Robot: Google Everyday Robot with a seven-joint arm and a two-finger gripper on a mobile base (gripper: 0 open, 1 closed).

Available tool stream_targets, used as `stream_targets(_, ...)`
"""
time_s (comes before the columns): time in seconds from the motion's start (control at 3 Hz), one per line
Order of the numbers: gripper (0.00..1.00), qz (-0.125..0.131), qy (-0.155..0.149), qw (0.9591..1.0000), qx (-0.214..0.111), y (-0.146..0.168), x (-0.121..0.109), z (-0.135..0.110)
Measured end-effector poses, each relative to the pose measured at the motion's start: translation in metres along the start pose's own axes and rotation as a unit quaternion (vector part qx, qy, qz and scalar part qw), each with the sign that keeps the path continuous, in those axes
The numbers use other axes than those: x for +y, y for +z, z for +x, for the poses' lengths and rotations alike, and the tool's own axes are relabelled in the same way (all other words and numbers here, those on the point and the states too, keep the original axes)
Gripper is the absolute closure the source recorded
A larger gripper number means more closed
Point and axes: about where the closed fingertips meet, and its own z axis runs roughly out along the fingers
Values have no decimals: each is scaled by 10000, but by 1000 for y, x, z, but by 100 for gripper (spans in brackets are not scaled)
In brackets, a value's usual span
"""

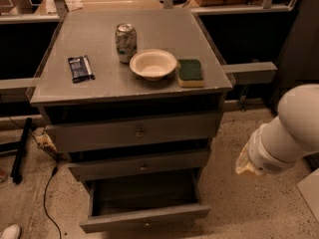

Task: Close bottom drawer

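The bottom drawer (144, 216) of the grey cabinet (75, 91) stands pulled out toward me. Its flat grey front carries a small central knob (146, 223), and its dark inner box (144, 193) is exposed and looks empty. My white arm (294, 128) reaches in from the right. The gripper end (246, 164) shows as a cream-coloured tip. It hangs to the right of the cabinet at about the middle drawer's height, apart from the drawers and touching nothing.
The middle drawer (139, 166) and top drawer (137, 132) sit further in. On the cabinet top are a can (125, 42), a white bowl (153, 63), a green sponge (190, 72) and a dark packet (80, 67). A cable (47, 193) and black pole (21, 151) lie at the left.
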Motion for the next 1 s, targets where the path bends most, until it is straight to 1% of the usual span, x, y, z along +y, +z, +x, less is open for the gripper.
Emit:
stream_targets(0.33, 100, -273, 46, 9996, 114, 52, 7, 11)
stream_targets(0.67, 100, -271, 46, 9996, 114, 52, 7, 11)
stream_targets(1.0, 100, -120, 105, 9998, 116, 44, 9, 11)
